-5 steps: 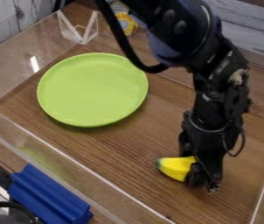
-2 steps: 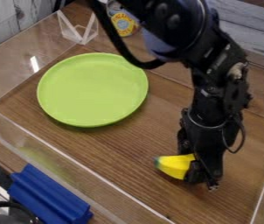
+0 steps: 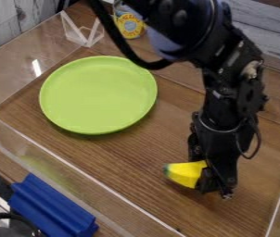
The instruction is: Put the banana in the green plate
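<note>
The small yellow banana [image 3: 184,173] with its green tip lies low on the wooden table at the lower right. My gripper [image 3: 212,183] points straight down onto the banana's right end and is shut on it; the fingers hide that end. The green plate [image 3: 99,93], round and lime-coloured with nothing in it, sits on the table up and to the left, well apart from the banana.
A clear plastic wall [image 3: 56,171] runs along the table's near-left side, with a blue object [image 3: 54,210] outside it at the lower left. A clear stand [image 3: 85,30] and a yellow-blue item [image 3: 132,23] sit at the back. The black arm [image 3: 210,56] rises over the table's right side.
</note>
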Controlling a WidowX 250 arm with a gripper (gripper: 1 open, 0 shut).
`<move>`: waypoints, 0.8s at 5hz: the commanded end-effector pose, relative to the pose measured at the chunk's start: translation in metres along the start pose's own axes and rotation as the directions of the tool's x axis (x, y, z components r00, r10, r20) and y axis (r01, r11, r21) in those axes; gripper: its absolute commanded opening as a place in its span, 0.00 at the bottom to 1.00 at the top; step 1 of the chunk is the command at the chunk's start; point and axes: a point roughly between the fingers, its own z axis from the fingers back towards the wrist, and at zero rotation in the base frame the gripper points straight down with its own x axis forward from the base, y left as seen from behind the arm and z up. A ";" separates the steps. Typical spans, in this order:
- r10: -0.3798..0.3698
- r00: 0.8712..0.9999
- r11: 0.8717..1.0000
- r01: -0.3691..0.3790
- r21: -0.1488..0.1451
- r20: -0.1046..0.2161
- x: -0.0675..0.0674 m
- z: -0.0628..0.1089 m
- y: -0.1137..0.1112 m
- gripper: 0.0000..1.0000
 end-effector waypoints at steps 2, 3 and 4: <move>0.006 0.999 1.000 -0.007 0.030 0.047 0.004 0.020 0.008 0.00; 0.007 0.999 0.999 -0.008 0.033 0.040 0.003 0.022 0.010 0.00; 0.011 0.999 0.999 -0.012 0.037 0.030 0.002 0.026 0.012 0.00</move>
